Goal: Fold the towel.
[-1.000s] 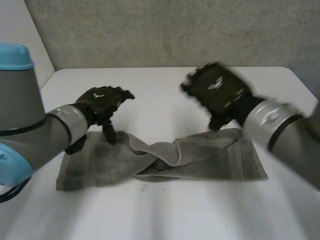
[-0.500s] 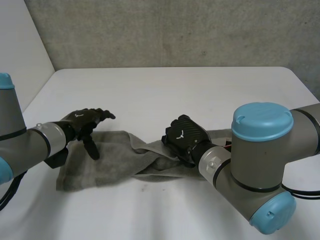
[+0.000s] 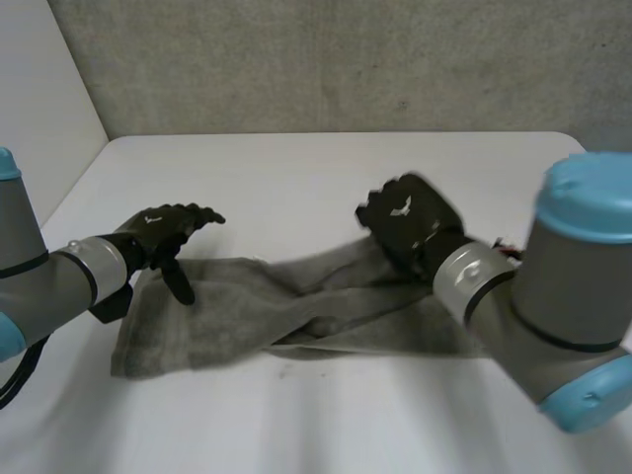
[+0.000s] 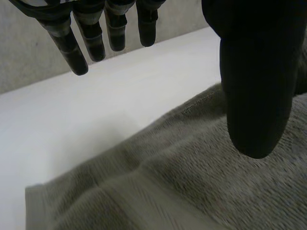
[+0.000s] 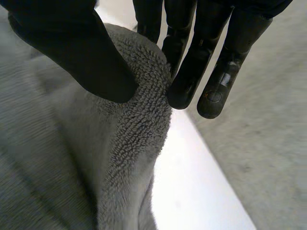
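A grey towel (image 3: 227,306) lies crumpled lengthways across the white table (image 3: 296,178). My right hand (image 3: 405,222) is over the towel's middle and pinches a raised fold of it. In the right wrist view the thumb (image 5: 72,43) and fingers (image 5: 184,72) squeeze the thick edge of the towel (image 5: 139,134) between them. From that grip the cloth slopes down to the left. My left hand (image 3: 163,229) hovers over the towel's left end, fingers straight and apart. In the left wrist view its thumb (image 4: 254,96) hangs just above the towel (image 4: 192,182), holding nothing.
A grey wall rises behind the table's far edge (image 3: 336,132). Bare white tabletop lies beyond the towel and in front of it (image 3: 296,425). My right arm's elbow (image 3: 583,326) reaches over the towel's right end.
My right hand came down on the towel's middle, closed on a fold and has lifted it up and to the right. The left hand has moved down and to the left.
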Motion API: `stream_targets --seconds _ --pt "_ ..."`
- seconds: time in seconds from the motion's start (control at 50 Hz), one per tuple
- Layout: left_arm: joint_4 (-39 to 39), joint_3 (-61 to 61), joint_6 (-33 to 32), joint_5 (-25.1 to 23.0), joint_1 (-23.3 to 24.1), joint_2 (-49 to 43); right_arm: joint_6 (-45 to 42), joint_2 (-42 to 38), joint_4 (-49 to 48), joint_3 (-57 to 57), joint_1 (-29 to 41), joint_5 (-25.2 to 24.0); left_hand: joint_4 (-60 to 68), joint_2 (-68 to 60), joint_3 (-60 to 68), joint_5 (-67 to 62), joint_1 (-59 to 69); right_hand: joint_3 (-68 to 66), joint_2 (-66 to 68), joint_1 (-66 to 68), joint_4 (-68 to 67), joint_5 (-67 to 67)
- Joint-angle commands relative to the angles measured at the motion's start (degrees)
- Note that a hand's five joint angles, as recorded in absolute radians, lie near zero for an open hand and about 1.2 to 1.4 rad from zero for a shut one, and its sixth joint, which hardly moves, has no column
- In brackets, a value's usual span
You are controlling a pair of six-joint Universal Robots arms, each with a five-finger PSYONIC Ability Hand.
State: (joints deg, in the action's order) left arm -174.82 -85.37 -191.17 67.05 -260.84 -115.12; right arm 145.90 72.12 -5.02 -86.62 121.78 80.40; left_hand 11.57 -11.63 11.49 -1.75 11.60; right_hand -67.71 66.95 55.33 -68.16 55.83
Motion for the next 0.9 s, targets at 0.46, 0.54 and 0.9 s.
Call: stream_targets --seconds 0.46,0.54,0.9 --pt "-2.36 12.86 0.18 0.8 8.42 -12.68 11.95 21.75 -5.79 -3.46 -5.85 -10.18 5.37 -5.32 5.46 -5.19 5.35 -12.29 13.05 24.67 -11.84 14.17" --pt "-2.28 16.1 0.01 0.71 9.73 -16.44 12.04 23.68 -6.32 -5.48 -5.94 -12.55 9.23 -9.18 9.32 -9.05 9.21 -12.29 13.05 24.67 -11.84 14.17" --pt "0.45 26.22 0.53 -10.54 14.75 -23.31 11.78 24.65 -6.49 -6.37 -8.58 -14.75 25.05 -24.99 25.14 -24.87 25.03 -12.29 13.05 24.67 -11.84 14.17"
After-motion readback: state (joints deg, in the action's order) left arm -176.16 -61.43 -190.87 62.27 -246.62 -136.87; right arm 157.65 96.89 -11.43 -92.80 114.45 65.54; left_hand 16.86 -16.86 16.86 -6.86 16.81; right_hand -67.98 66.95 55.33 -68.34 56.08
